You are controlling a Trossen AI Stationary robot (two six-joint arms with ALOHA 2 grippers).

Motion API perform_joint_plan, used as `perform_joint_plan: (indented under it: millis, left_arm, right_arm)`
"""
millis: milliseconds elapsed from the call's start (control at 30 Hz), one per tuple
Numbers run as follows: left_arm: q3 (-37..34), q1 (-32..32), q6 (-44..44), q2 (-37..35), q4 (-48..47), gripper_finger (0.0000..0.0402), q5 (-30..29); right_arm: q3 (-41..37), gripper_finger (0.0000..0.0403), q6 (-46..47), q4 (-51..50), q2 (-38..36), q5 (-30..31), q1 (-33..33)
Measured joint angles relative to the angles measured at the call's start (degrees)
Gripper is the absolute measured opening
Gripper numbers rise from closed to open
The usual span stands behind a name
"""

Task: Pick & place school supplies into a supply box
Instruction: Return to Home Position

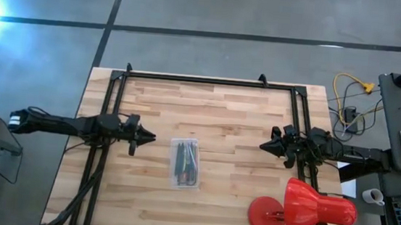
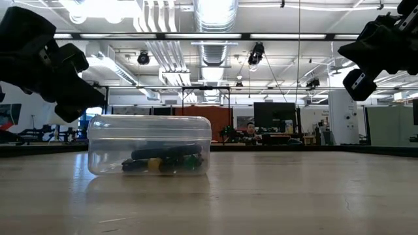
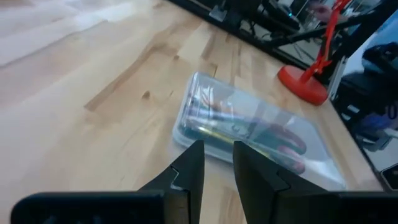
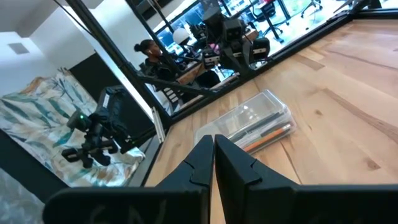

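The clear supply box (image 1: 185, 162) rests flat on the table's middle, and in the low view the box (image 2: 150, 145) shows dark, green and yellow pens inside. The left wrist view shows a red piece (image 3: 291, 147) among the pens in the box (image 3: 249, 134). My left gripper (image 1: 146, 135) hovers left of the box above the table; its fingers, seen in its wrist view as my left gripper (image 3: 217, 163), stand a narrow gap apart. My right gripper (image 1: 264, 145) hovers right of the box, and its wrist view shows my right gripper (image 4: 214, 152) shut and empty, pointing toward the box (image 4: 249, 127).
A big red lamp (image 1: 301, 209) lies on the table's near right corner. A black frame (image 1: 210, 80) runs along the far edge and both sides. Bare wood lies between the box and each gripper. A person (image 4: 149, 53) sits in the room beyond the table.
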Motion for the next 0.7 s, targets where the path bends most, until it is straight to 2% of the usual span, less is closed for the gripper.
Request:
perform_joint_plan:
  millis: [700]
  left_arm:
    - [0.0,0.0,0.0,6.06,0.02,0.0069,0.01]
  right_arm:
    - [0.0,0.0008,0.01,0.0,0.0,0.02,0.0]
